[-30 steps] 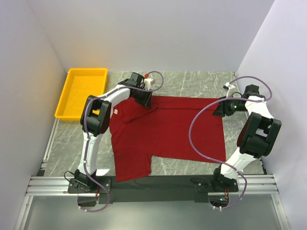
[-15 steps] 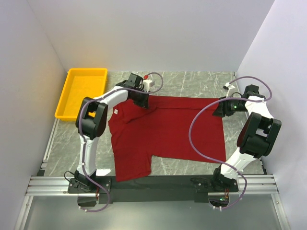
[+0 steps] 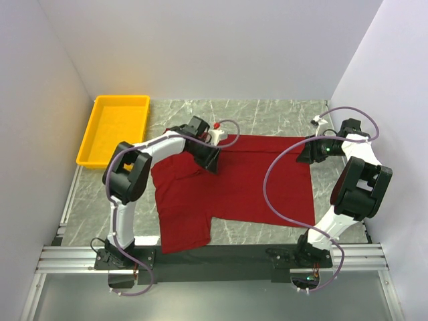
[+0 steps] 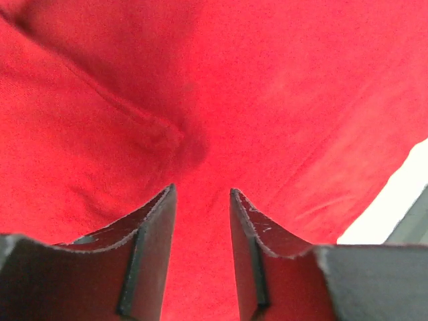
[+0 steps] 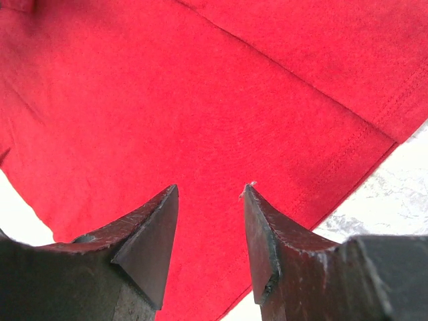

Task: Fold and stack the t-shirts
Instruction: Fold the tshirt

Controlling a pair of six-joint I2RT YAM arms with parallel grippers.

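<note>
Left jaws parted, gripping nothing, low over a puckered crease in the dark red t-shirt (image 4: 281, 100) near its far edge. Right jaws also parted and empty, above the shirt's far right hem corner. T-shirt lies spread mid-tabletop (image 3: 267, 114), neck toward the left edge. Yellow tray (image 3: 117, 130) sits at the far left corner.

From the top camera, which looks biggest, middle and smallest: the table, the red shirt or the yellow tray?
1. Table, biggest, though the shirt covers part of it.
2. Shirt, middle.
3. Tray, smallest, clearly smaller than the shirt.
</note>
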